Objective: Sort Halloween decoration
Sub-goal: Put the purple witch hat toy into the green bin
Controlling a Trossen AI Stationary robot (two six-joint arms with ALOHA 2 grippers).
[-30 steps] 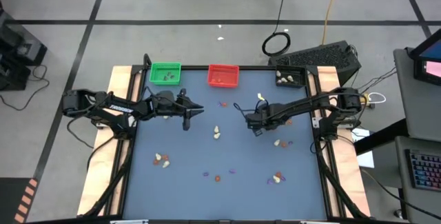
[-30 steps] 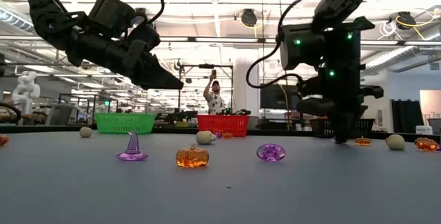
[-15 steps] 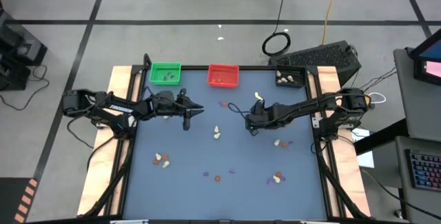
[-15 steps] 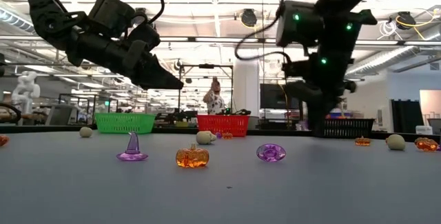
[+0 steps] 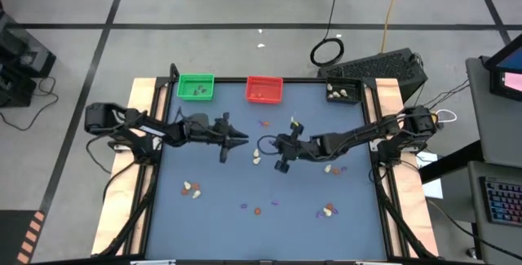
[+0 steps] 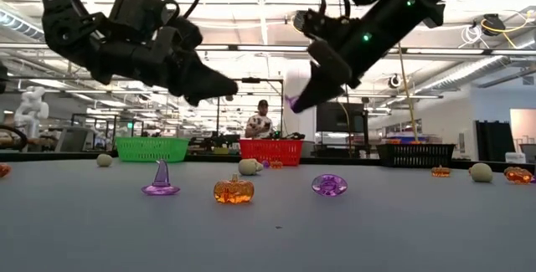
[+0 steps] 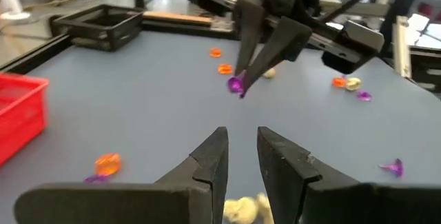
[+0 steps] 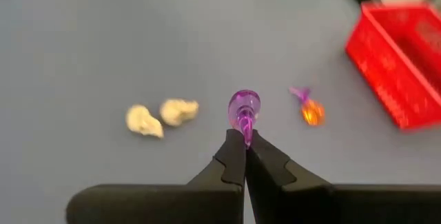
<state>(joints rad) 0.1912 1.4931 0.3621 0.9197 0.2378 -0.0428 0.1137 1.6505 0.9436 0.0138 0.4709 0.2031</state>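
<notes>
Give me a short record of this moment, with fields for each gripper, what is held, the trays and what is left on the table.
right gripper: shut on a purple trinket, raised above the table
left gripper: empty, raised, jaws slightly apart, facing the right gripper
trays: green tray, red tray, black tray along the far edge
loose: cream, orange and purple trinkets scattered on the table

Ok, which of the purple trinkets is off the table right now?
The purple trinket pinched in the right gripper, held in the air above the table's middle. The other purple ones lie on the table.
</notes>
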